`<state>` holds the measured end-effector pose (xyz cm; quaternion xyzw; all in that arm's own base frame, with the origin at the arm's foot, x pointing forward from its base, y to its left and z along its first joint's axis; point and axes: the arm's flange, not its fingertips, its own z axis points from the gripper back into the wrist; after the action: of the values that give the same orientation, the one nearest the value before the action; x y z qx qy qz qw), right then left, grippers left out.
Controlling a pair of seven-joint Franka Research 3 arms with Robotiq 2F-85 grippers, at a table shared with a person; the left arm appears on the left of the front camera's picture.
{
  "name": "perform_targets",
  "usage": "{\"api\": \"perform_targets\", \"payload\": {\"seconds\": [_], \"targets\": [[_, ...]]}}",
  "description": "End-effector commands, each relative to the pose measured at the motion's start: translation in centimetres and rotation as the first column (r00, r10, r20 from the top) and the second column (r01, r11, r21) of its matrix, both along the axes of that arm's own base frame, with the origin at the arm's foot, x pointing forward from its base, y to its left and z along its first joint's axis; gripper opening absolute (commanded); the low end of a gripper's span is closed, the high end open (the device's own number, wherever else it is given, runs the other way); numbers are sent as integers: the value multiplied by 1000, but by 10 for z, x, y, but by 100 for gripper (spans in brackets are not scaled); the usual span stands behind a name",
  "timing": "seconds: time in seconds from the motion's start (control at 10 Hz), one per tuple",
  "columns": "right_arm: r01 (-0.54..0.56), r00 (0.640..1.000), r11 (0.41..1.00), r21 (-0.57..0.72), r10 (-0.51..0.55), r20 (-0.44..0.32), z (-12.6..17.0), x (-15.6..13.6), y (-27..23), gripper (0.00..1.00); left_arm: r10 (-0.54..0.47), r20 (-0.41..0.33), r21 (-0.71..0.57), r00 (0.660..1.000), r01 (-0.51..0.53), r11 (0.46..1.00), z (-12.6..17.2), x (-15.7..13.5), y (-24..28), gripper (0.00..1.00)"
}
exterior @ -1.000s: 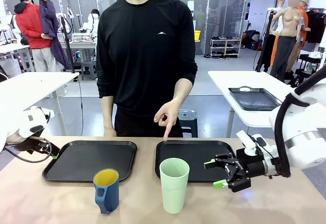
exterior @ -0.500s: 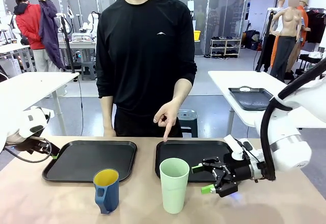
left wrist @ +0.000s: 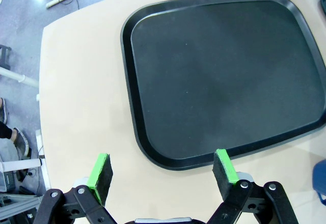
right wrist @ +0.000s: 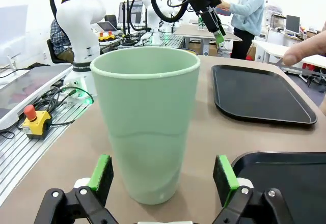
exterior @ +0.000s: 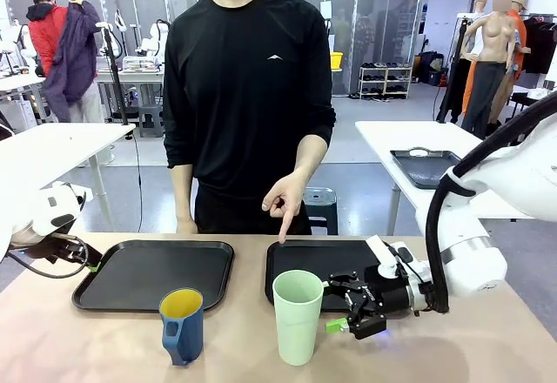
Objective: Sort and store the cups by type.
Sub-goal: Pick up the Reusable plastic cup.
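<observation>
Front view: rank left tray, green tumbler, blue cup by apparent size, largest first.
1. Left tray, largest by far.
2. Mint-green tumbler, taller than the cup.
3. Dark blue cup, smallest.
Cups stand about equally near, so that order holds.

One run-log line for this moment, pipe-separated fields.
right gripper open, beside mint-green tumbler | left gripper open, near left tray | blue cup on table | person's hand points at right tray
</observation>
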<state>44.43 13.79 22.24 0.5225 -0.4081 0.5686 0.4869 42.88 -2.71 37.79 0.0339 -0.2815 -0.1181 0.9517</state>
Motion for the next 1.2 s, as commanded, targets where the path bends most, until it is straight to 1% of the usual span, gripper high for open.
{"api": "perform_targets", "payload": {"seconds": [0.0,0.5,0.8,1.1], "targets": [[-6,999,1000,30,5,34,-5,2,11,100,-4,-3,7,1000,4,1000,0,0,0,100],[-39,999,997,64,37,31,-9,1,29,100,-4,-3,7,1000,4,1000,0,0,0,100],[-40,999,995,94,38,31,-13,0,37,100,-4,-3,7,1000,4,1000,0,0,0,100],[-44,999,995,93,42,22,-18,-1,46,100,-4,-3,7,1000,4,1000,0,0,0,100]]}}
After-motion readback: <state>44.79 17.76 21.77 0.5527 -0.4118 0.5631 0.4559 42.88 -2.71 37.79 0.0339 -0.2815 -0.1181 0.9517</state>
